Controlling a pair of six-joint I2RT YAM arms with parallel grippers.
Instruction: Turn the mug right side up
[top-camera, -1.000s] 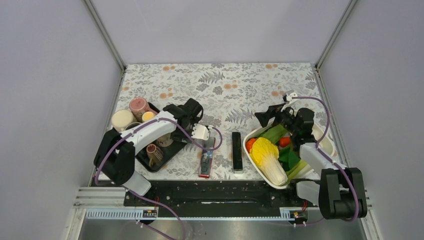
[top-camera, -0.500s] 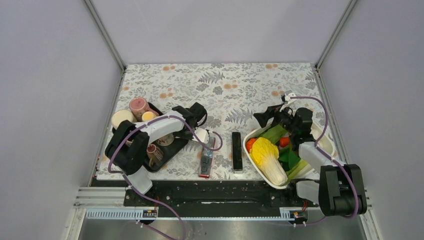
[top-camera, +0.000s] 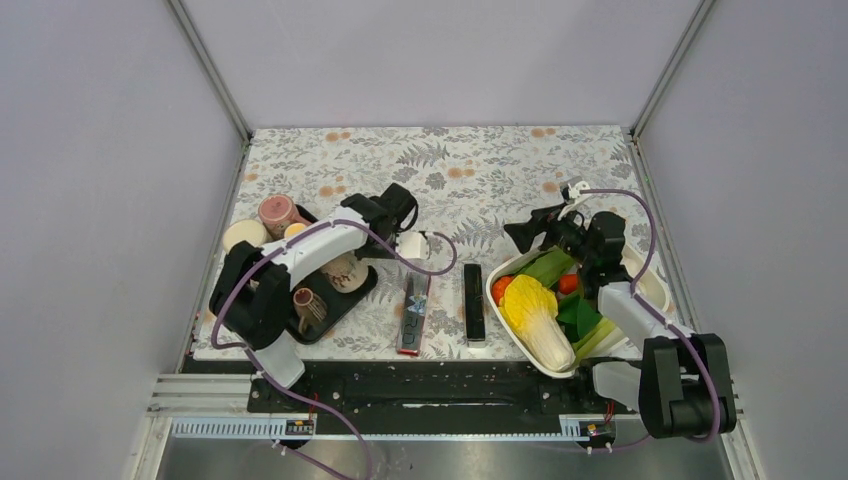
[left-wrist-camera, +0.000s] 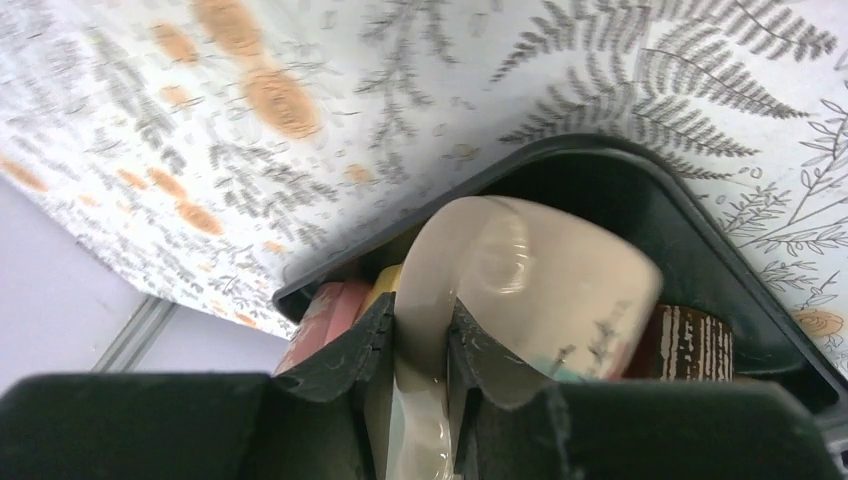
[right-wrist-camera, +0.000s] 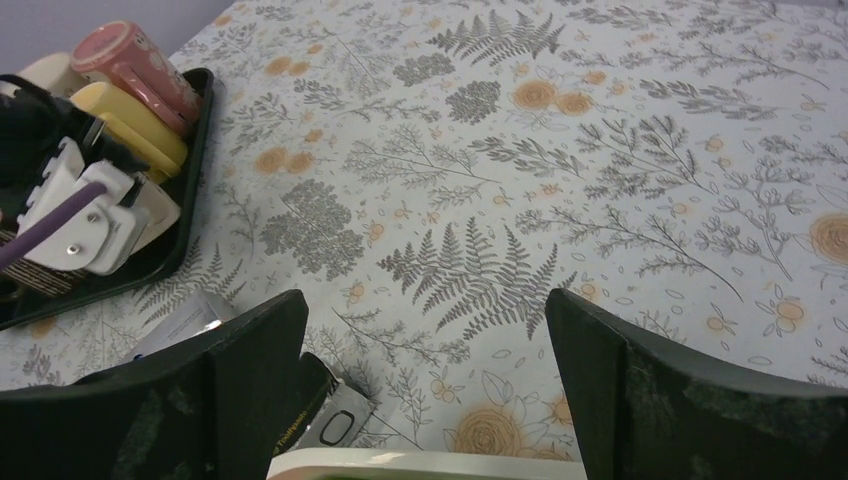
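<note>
The mug (left-wrist-camera: 560, 290) is cream with a faint floral print and sits over the black tray (left-wrist-camera: 640, 190). My left gripper (left-wrist-camera: 420, 340) is shut on the mug's handle (left-wrist-camera: 432, 300), with a finger on each side of it. In the top view the mug (top-camera: 345, 270) shows tilted at the tray's right end, just under the left gripper (top-camera: 365, 248). My right gripper (right-wrist-camera: 425, 390) is open and empty above the patterned table, next to the white bowl; it also shows in the top view (top-camera: 530, 232).
The tray (top-camera: 335, 312) also holds a pink cup (top-camera: 277, 212), a cream cup (top-camera: 243, 238), a yellow cup (top-camera: 296, 232) and a brown striped cup (top-camera: 305, 300). A packet (top-camera: 412, 315) and a black remote (top-camera: 473, 300) lie mid-table. A white bowl (top-camera: 492, 290) holds vegetables.
The left wrist has moved and turned only a little, and its gripper has closed on the mug's handle. The right arm has barely moved.
</note>
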